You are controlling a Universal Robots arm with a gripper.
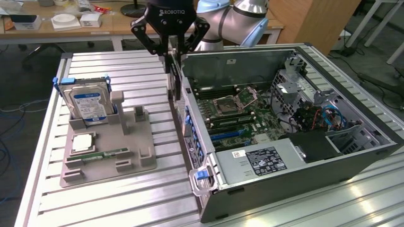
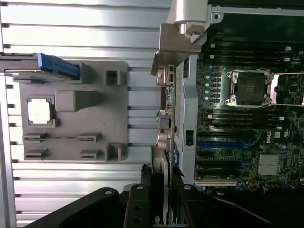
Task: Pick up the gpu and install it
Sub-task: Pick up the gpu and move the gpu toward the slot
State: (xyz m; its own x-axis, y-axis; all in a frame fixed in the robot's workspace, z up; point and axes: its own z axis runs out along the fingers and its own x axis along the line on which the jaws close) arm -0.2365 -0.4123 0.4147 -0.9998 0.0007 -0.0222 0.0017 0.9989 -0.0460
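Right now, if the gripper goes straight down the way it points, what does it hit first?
Probably the rear wall of the open grey computer case: the thin black gpu card clamped in the gripper hangs right over that edge. Depth is hard to judge.

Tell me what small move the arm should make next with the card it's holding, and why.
Probably a sideways shift toward the motherboard. The claw grips the gpu edge-on, and it hangs beside the case's rear wall, short of the blue expansion slots inside, so lowering it from here would likely miss them or strike the wall.
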